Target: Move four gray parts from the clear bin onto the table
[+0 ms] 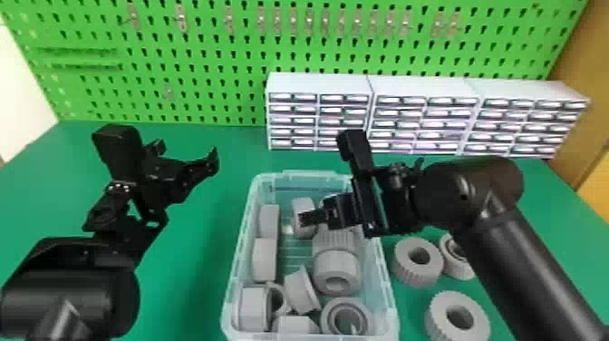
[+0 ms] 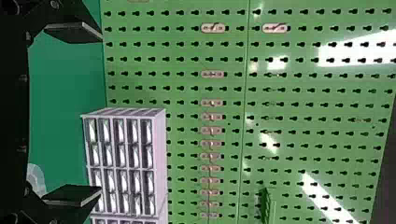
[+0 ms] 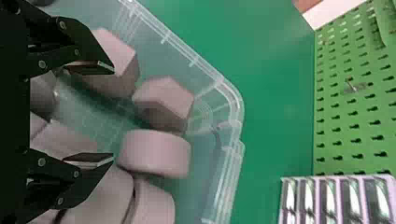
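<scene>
In the head view, the clear bin (image 1: 312, 174) stands on the green desk (image 1: 195, 254), its rim framing a jumble of gray parts (image 1: 337, 270), with several set along its left wall. The right claw (image 1: 312, 218) is over the far half of the bin, inside the rim line, and the right arm (image 1: 512, 254) slants above the desk beyond the bin's right wall. Under and beside that arm lie three gray rings (image 1: 457, 317), near the bin. The left claw (image 1: 186, 154) is held above the desk, left of the bin, with a broad strip of green between them (ample room on that side). Behind rise white drawer units (image 1: 317, 81) and a green pegboard (image 1: 204, 99); a wooden panel (image 1: 584, 86) borders the right. In the left wrist view, the left claw's fingers stand wide apart with nothing held, facing the pegboard and drawers. In the right wrist view, the right claw (image 3: 113, 114) is partly open and grips nothing; gray parts lie below and ahead of its fingers, some close to the bin's rounded corner. Whether a finger touches any part cannot be told.
</scene>
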`<action>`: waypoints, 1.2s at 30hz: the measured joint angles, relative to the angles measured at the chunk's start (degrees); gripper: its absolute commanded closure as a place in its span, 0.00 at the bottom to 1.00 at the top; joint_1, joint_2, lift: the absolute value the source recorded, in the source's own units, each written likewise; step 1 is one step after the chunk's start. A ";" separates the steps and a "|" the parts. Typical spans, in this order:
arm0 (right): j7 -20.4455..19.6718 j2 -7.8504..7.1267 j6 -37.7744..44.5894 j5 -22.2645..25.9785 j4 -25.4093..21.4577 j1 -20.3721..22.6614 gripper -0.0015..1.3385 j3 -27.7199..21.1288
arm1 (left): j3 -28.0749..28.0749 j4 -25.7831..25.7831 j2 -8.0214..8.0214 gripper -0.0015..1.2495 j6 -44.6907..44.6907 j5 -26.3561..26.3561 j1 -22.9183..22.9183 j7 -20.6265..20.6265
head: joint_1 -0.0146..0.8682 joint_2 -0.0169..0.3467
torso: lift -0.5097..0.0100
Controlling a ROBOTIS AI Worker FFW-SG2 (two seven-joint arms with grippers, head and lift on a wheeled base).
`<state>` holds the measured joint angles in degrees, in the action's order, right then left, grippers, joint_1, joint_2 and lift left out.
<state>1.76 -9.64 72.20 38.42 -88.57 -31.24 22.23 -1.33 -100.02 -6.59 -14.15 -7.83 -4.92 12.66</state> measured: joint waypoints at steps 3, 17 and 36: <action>0.00 0.13 0.18 2.22 1.53 -0.10 0.44 0.71 | 0.04 0.00 0.00 0.11 -0.12 0.04 0.00 0.00 | 0.78 0.14 | 0.89; -0.09 0.28 0.38 6.15 5.02 -0.61 0.44 2.96 | 0.21 0.00 0.00 0.11 -0.68 0.27 -0.15 0.00 | 0.78 0.14 | 0.89; -0.09 0.15 0.31 8.45 7.58 -0.80 0.44 3.89 | 0.36 0.08 0.00 0.11 -1.03 0.35 -0.35 0.11 | 0.78 0.14 | 0.89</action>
<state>1.66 -9.49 72.51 46.87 -80.99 -32.05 26.11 -0.97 -99.94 -6.59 -15.18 -7.48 -5.27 12.77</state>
